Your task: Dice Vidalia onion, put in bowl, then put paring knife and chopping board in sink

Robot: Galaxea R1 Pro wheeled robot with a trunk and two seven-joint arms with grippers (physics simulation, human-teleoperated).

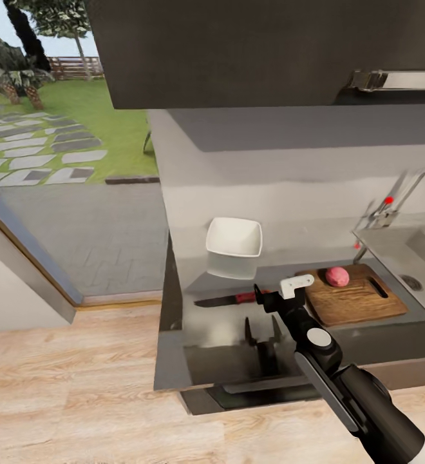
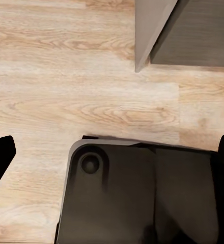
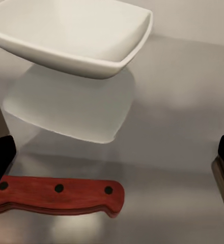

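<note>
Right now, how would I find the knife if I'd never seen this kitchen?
Look along the grey countertop toward the tap's side for the brown board with the pink onion on it. Beside the board, in front of the white bowl, the knife lies flat on the steel. It is the only long thin thing there, with a red handle and a dark pointed blade.

Dark wall cabinet (image 1: 238, 51) overhead, pale wood floor (image 1: 64, 386), window — lawn (image 1: 90, 103), stepping stones (image 1: 38, 151)
</note>
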